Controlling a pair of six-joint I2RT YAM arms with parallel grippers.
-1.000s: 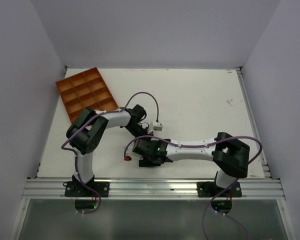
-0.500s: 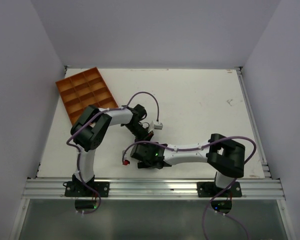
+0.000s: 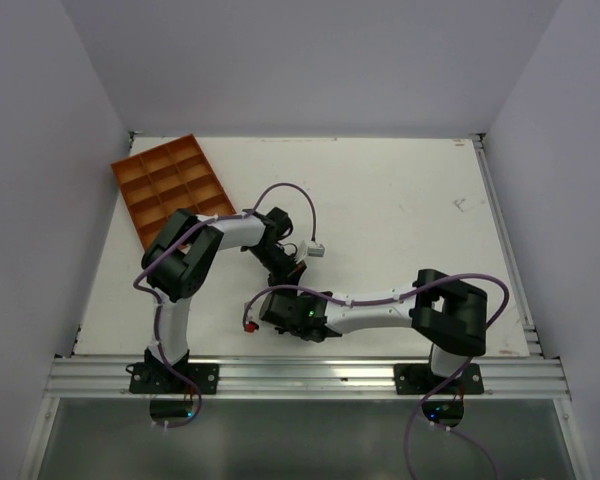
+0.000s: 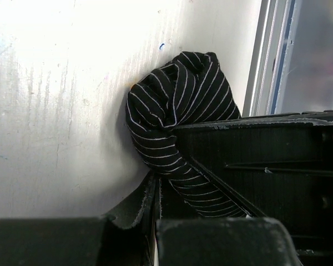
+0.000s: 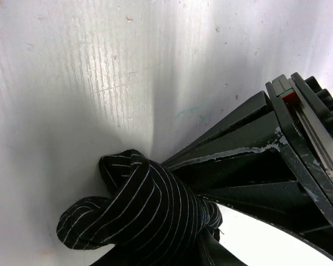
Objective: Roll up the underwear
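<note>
Arms: two, both bent inward so that their tips meet near the front of the table (image 3: 400, 220), left of centre
Underwear (image 4: 177, 111): one piece, black with thin pale stripes, twisted into a short thick roll; it lies on the table between the two sets of fingers, near the front rail
Left fingers (image 5: 205, 166): together, pinched on the tail end of the roll
Right fingers (image 4: 238, 155): right up against the roll, beside the left ones; cannot tell whether they are clamped on it
Tray (image 3: 170, 185): one, orange, split into small compartments, at the far left corner of the table, well apart from the roll
Cables: two, purple, one looping along each arm
</note>
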